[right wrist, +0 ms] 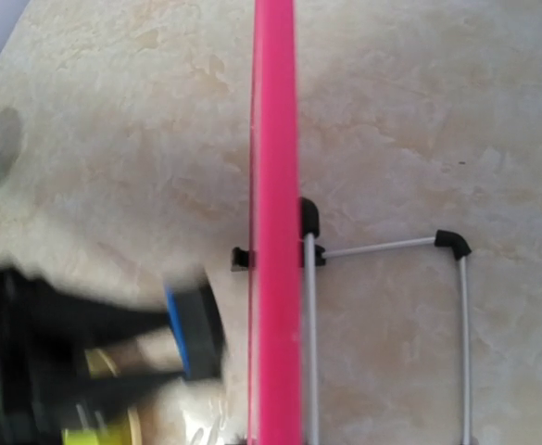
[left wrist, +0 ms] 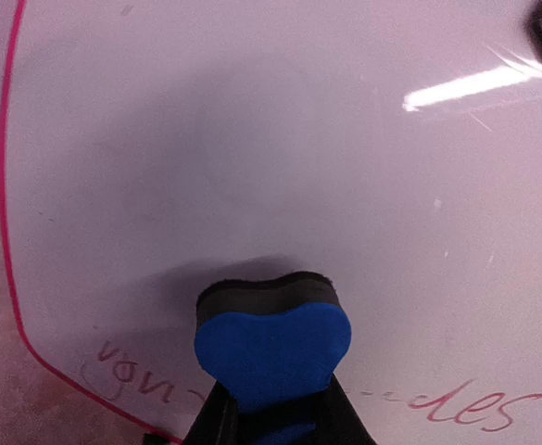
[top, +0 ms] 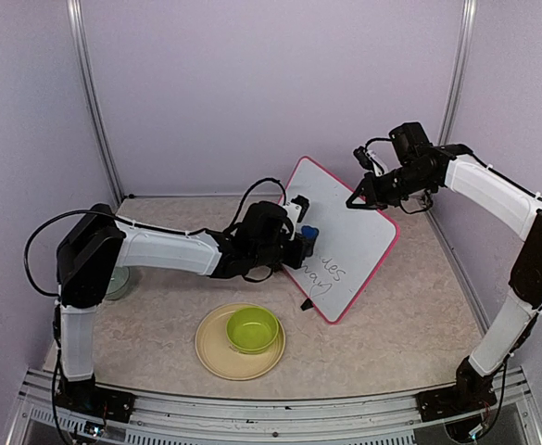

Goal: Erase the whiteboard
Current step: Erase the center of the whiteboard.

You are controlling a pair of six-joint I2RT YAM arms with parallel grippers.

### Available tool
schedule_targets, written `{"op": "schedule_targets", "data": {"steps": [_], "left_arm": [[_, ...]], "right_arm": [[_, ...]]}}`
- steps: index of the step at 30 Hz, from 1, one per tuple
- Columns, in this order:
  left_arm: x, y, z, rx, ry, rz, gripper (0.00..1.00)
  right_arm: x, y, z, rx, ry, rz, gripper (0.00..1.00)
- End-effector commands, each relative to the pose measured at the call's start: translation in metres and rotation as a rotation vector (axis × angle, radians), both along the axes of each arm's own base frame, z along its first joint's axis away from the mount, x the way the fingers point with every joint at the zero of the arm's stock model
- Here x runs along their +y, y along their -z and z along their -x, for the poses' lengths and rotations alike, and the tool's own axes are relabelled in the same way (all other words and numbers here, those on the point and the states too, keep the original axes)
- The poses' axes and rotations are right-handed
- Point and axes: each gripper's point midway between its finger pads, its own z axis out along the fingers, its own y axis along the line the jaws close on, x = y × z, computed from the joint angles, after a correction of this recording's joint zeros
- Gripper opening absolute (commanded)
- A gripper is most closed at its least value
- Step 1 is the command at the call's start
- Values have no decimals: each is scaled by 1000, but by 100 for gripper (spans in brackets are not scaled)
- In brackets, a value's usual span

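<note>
Mid-wipe: the left gripper (top: 300,244) holds a blue foam eraser (left wrist: 272,357) just off the pink-framed whiteboard (top: 349,218). The right gripper (top: 356,198) pinches its top edge. Next, wipe the words (left wrist: 479,408) near its bottom.

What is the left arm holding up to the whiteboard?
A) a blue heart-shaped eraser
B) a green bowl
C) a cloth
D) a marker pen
A: the left fingers are shut on a heart-shaped blue eraser, held at the whiteboard.
</note>
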Motion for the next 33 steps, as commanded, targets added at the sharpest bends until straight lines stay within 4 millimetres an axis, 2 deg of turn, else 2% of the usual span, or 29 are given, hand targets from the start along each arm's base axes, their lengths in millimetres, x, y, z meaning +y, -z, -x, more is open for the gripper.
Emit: {"op": "schedule_targets", "data": {"steps": [1,6,10,15,22,30,33], "left_arm": [[43,-45,-41,-43,-71,88,2],[36,-66,-44,-58,11,146,2],[18,-65,-37,-44,87,181,2],[8,-32,-43,11,84,182,2],[2,35,-44,115,74,138,2],[17,73,-27,186,60,127,2],[22,81,-21,199,58,126,2]], "right_arm": [[-4,24,7,-10,-54,113,0],[-4,26,7,-5,-55,113,0],[-4,27,6,-3,-54,114,0],[-3,26,6,-3,-55,114,0],[-3,28,6,1,-56,113,0],[-2,29,6,2,-59,112,0],[-2,28,6,2,-60,111,0]]}}
